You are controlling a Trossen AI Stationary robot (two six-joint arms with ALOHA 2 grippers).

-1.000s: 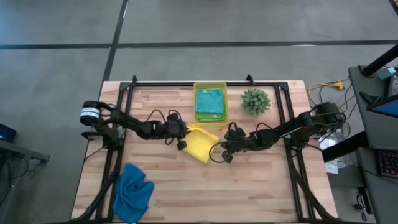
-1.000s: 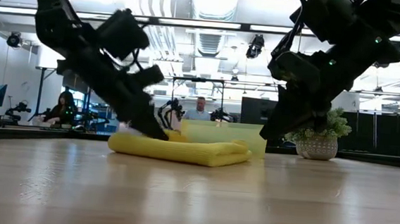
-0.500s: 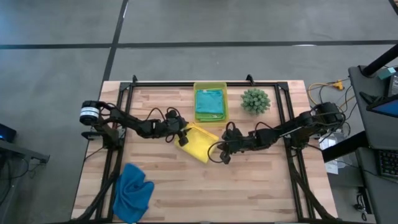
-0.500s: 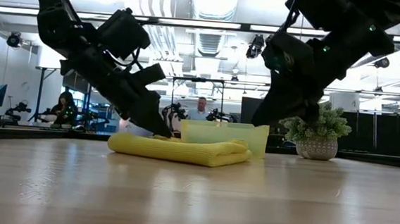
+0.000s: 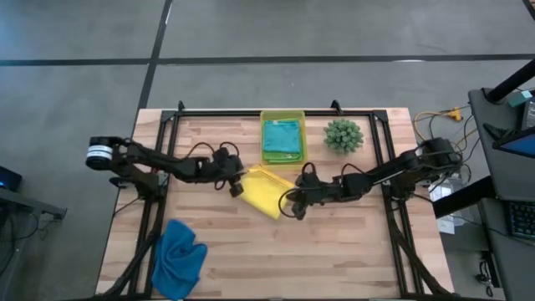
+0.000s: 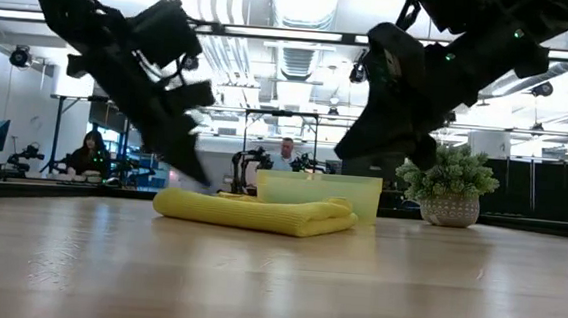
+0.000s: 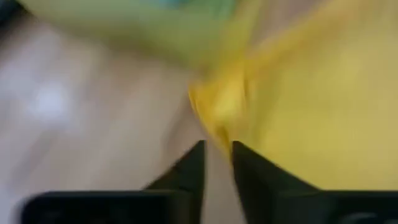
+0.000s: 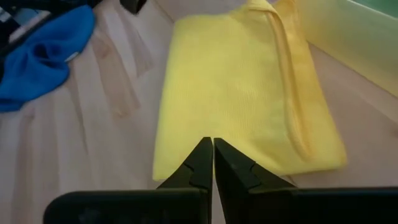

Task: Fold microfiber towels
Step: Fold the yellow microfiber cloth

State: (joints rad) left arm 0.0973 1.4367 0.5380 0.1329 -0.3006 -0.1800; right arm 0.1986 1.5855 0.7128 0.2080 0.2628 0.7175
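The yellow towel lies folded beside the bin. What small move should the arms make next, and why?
Probably the left gripper should grasp the yellow towel at its near edge, to straighten it on the table. The towel looks folded flat, and neither gripper holds it. The bin holds a teal towel. The right gripper hangs shut at the towel's other edge.

- Wooden table (image 5: 351,251) is carrying everything.
- Folded yellow towel (image 5: 266,192) is lying between both grippers' fingers.
- Crumpled blue towel (image 5: 180,257) is lying well apart from them.
- Bin (image 5: 282,116) and plant (image 5: 343,135) are sitting beyond.
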